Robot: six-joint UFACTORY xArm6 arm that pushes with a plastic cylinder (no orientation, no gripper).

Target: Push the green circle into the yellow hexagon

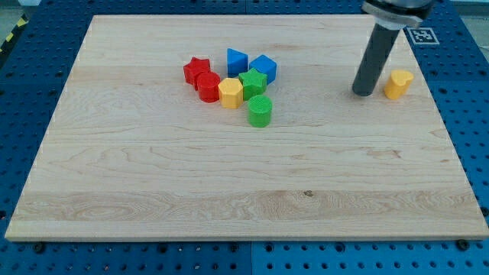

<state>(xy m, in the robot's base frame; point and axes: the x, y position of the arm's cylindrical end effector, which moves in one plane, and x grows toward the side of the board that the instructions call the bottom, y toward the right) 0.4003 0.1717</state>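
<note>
The green circle [260,111] stands on the wooden board just below and to the right of the yellow hexagon [231,92], very close to it; I cannot tell whether they touch. The hexagon sits in a tight cluster of blocks left of the board's centre. My tip [364,92] rests on the board far to the view's right of both. It stands just left of a second yellow block [398,83], with a small gap between them. The rod rises from the tip to the view's top edge.
Around the hexagon are a red circle [208,87] touching its left side, a red star [196,70], a blue triangle [236,61], a blue cube [263,68] and a green star [253,82] at its upper right. The board [229,191] lies on a blue perforated table.
</note>
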